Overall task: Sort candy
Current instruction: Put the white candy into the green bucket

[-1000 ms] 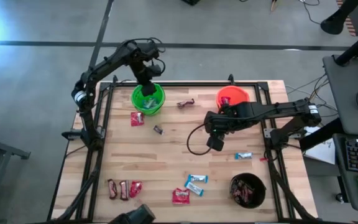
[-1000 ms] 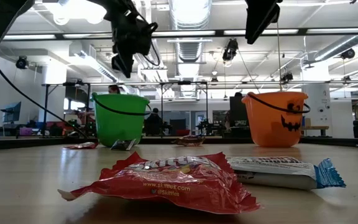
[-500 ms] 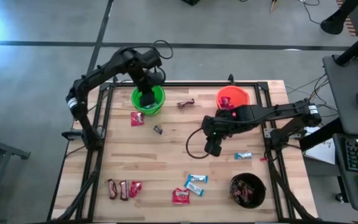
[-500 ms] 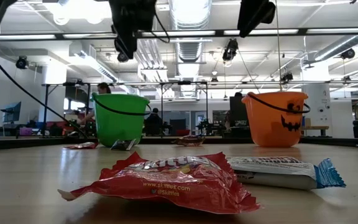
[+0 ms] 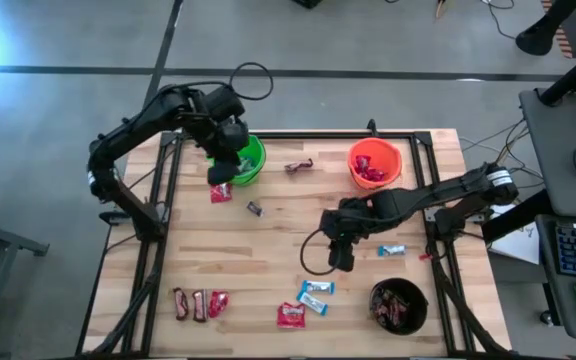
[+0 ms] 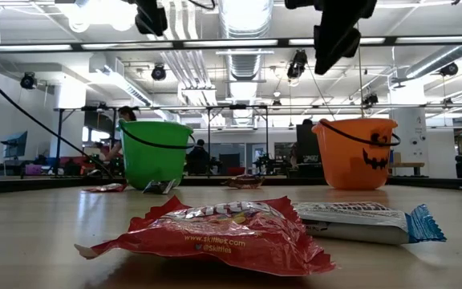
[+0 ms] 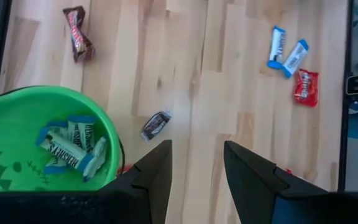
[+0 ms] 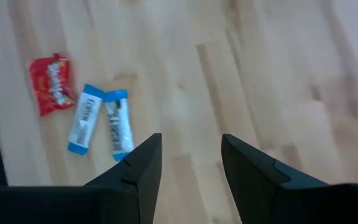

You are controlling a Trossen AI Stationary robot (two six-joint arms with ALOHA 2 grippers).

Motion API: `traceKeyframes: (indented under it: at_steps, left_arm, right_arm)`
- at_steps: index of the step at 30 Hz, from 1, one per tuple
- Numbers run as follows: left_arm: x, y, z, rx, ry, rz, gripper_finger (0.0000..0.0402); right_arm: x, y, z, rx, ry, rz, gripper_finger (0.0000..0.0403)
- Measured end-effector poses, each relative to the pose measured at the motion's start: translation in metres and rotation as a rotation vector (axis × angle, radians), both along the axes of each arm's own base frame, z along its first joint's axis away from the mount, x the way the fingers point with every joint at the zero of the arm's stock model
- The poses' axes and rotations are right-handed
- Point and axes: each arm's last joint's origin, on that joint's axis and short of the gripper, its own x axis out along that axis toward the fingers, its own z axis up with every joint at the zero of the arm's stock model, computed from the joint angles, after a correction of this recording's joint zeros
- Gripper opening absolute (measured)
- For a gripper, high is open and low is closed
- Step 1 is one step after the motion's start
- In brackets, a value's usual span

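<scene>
1. Fingers apart, empty, both arms: left gripper (image 5: 222, 170) over green bucket (image 5: 251, 160) edge; right gripper (image 5: 341, 258) mid-counter (image 5: 268, 250).
2. Candy (image 5: 315, 294) scattered; blue bars just beyond right fingers (image 8: 143, 168).

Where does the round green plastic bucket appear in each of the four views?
High view: round green plastic bucket upper left, partly under the left arm.
Low view: left of centre.
Left wrist view: bottom-left corner.
Right wrist view: not in it.
Shared landmark: flat red candy packet.
</scene>
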Motion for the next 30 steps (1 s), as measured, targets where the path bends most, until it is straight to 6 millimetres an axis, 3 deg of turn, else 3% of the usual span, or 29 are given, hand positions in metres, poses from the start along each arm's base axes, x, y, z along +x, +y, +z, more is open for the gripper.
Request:
traceKeyframes:
  at_steps: [19, 30]
  left_arm:
    - [-0.009, -0.010, 0.008, 0.038, -0.023, -0.018, 0.0127]
    - [-0.003, -0.024, 0.008, 0.014, -0.017, -0.028, 0.0127]
  right_arm:
    - [-0.002, 0.025, -0.061, 0.120, -0.105, 0.035, 0.0147]
    - [-0.003, 0.039, -0.090, 0.088, -0.038, 0.098, 0.0148]
